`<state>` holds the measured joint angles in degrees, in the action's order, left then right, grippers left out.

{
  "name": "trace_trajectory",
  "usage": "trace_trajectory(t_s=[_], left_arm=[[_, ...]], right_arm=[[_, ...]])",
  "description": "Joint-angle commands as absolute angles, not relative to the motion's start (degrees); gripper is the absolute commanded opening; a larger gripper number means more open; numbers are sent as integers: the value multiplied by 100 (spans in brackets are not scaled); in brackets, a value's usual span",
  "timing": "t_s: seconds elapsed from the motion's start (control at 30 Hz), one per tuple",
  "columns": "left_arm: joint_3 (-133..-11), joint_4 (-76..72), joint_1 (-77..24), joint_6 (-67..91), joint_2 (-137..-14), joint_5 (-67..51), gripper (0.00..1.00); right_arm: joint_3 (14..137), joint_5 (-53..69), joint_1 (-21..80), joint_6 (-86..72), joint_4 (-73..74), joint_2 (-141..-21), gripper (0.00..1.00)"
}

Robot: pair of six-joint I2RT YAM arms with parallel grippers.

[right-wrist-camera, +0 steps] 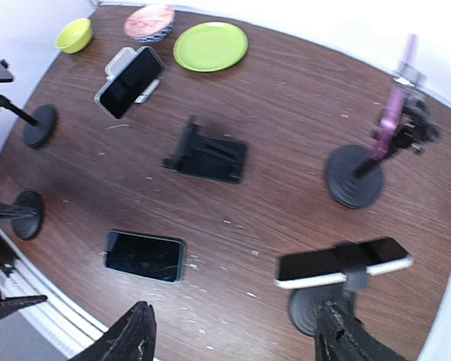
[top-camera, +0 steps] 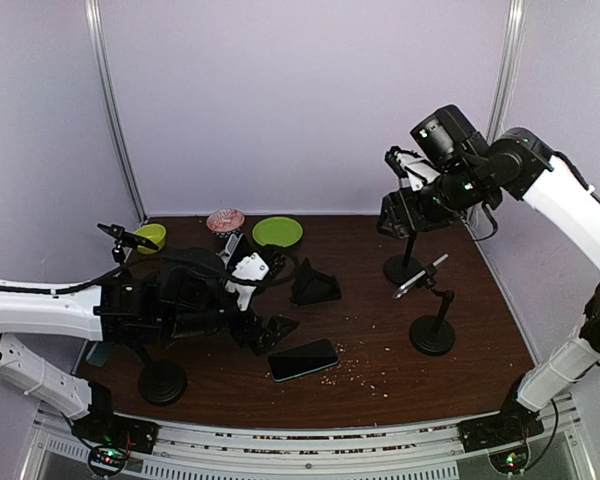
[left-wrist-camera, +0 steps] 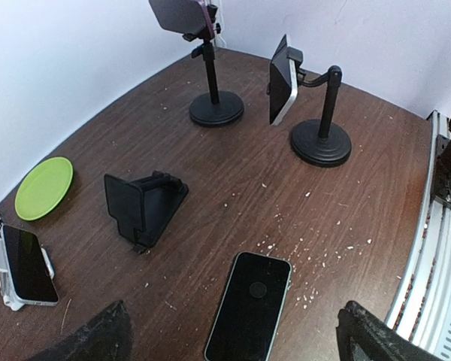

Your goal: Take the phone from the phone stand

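Note:
A white-edged phone (top-camera: pixel 421 275) (right-wrist-camera: pixel 342 263) is clamped flat in a black round-base phone stand (top-camera: pixel 432 337) (left-wrist-camera: pixel 321 143) at the right. Behind it, a purple phone (right-wrist-camera: pixel 395 120) sits on a second pole stand (top-camera: pixel 403 268). Another dark phone (top-camera: pixel 303 359) (left-wrist-camera: pixel 249 304) lies flat on the table. My left gripper (left-wrist-camera: pixel 233 342) hovers well above that flat phone, open wide, the phone below and apart from its fingers. My right gripper (right-wrist-camera: pixel 237 338) (top-camera: pixel 400 185) hangs high above the right stands, open and holding nothing.
A phone leans in a white stand (right-wrist-camera: pixel 129 81) at the back left. A black folding stand (left-wrist-camera: pixel 144 204) sits mid-table. A green plate (top-camera: pixel 277 232), green bowl (top-camera: pixel 150 237) and patterned bowl (top-camera: pixel 225 220) line the back. A black pole stand (top-camera: pixel 162 380) is front left. Crumbs dot the table.

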<state>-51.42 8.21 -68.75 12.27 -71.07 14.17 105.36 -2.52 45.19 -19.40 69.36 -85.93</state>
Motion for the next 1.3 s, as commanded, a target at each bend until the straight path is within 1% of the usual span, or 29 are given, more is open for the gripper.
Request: trace_trajectory(t_s=[0.0, 0.13, 0.2, 0.33, 0.5, 0.6, 0.8, 0.97, 1.07, 1.27], left_arm=[[-5720, -96, -6956, 861, -7692, 1429, 97], [-6136, -681, -6961, 663, -8438, 1288, 97], [-6584, -810, -6969, 590, -8875, 1260, 97], [-7229, -1388, -6970, 282, -9831, 1067, 96], [-8301, -1678, -6961, -308, -11128, 779, 94], [-8900, -1684, -6884, -502, -11730, 698, 94], [-9699, -1682, -6771, -620, -12494, 593, 91], [-10067, -1685, -6752, -637, -12935, 711, 85], [-10172, -1719, -6735, -634, -13098, 825, 78], [-10428, -1595, -6661, -619, -13399, 740, 67]], right_arm=[[9825, -1140, 4348, -1583, 6996, -7840, 72], [8875, -1370, 4144, -1452, 6677, -7099, 72], [8390, -1466, 3998, -1400, 6483, -6736, 72], [7499, -1188, 3425, -1295, 6025, -6203, 72], [6705, -733, 2580, -1168, 5648, -6073, 72], [6399, -223, 2160, -1223, 5409, -6103, 72], [6209, 254, 1912, -1551, 5112, -6088, 72], [5867, 307, 1903, -1931, 4734, -5965, 72], [5673, 280, 1898, -2075, 4578, -5914, 73], [5405, 392, 1890, -2163, 4328, -5827, 73]])
